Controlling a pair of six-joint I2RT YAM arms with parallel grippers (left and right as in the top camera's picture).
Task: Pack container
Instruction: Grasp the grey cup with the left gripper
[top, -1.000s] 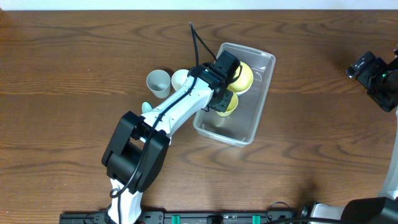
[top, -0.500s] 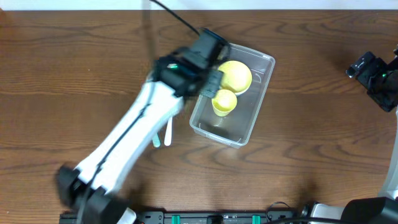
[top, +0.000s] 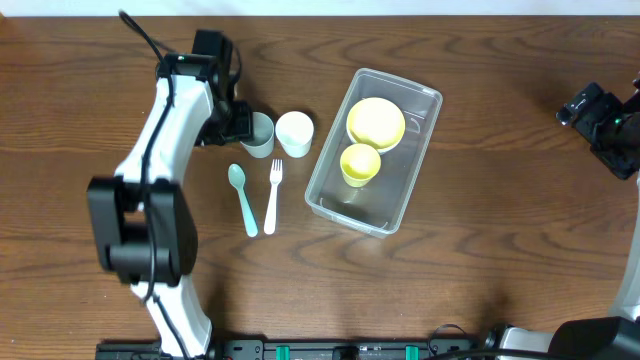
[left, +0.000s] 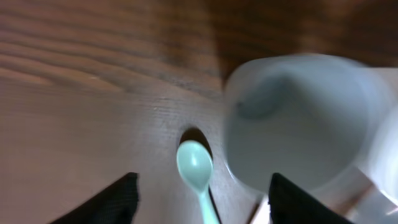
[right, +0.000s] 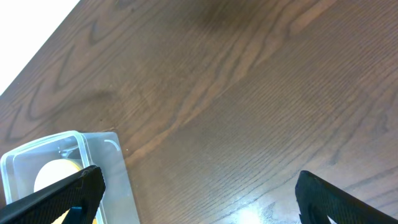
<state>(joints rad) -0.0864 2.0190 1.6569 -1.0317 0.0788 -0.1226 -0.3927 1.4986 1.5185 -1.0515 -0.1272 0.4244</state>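
The container (top: 388, 205) was spotted right of the desk's (top: 480, 280) middle, set at a slant, its long sides running from far right to near left. Inside it, a yellow bowl (top: 375, 122) was lodged at the far end, and a yellow cup (top: 360, 164) was stood mouth up just beside it.

Just off the container's left wall a white cup (top: 294, 132) was found, with a grey cup (top: 259, 133) pressed against its left side. Nearer than the two cups, a white fork (top: 273, 195) and a teal spoon (top: 242, 198) were laid side by side, close but apart, handles pointed toward the near edge.

And there, the left pincer (top: 238, 122) was held at the grey cup's left side, jaws spread wide, nothing gripped. In the left wrist view the grey cup (left: 298, 118) was seen large and blurred on the right, the teal spoon (left: 194, 167) just beside it, and the dark fingertips (left: 115, 199) parted to either side. Whether the cup was touched could not be told.

Over at the far right edge the right pincer (top: 590, 110) was held well apart from the container, jaws likewise wide and empty. In its wrist view a corner of the container (right: 102, 165) was caught at lower left, and a sliver of the yellow bowl (right: 53, 173) was seen in it.
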